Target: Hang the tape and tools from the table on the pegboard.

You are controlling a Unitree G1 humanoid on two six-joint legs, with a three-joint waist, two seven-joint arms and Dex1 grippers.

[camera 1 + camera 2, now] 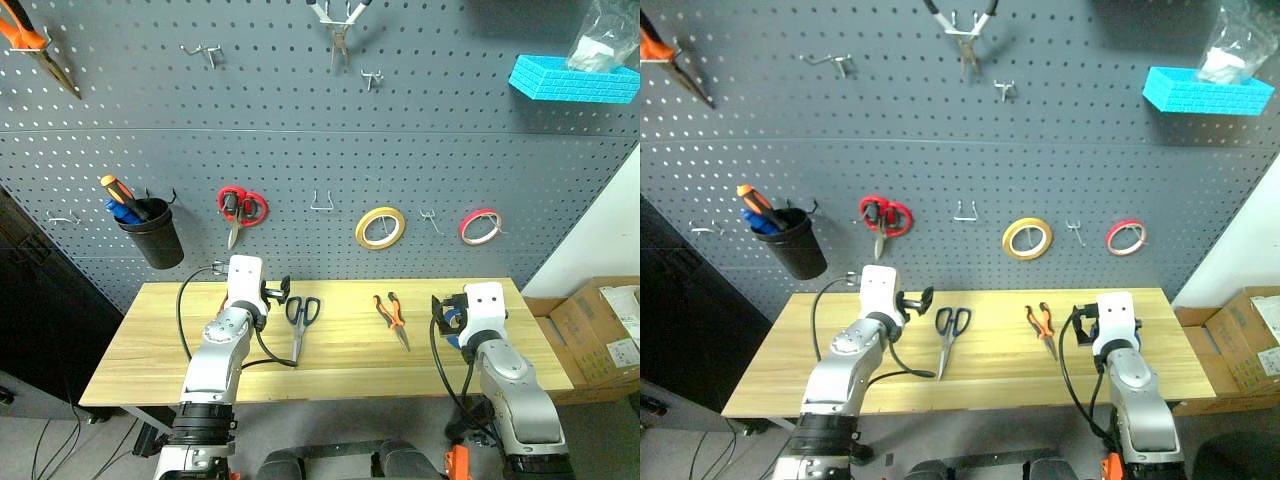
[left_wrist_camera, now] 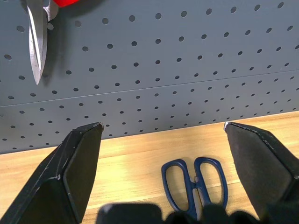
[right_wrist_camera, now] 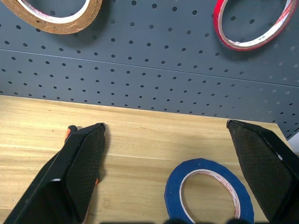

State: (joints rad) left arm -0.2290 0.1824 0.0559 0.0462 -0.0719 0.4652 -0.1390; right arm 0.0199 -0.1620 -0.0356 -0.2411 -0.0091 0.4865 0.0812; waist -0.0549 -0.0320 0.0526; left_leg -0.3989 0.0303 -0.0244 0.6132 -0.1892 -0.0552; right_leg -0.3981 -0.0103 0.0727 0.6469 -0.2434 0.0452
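Both tools are wide open and hold nothing: the left tool (image 1: 276, 291) near the scissors (image 1: 300, 318), the right tool (image 3: 173, 175) over the blue tape (image 3: 209, 192). Pliers (image 1: 392, 318) lie mid-bench (image 1: 160, 330). Behind, the pegboard (image 1: 300, 130) hooks wait

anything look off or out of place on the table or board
Nothing damaged or spilled. The scissors, pliers and blue tape lie flat on the table, not yet hung on the pegboard. Both grippers are open and empty.
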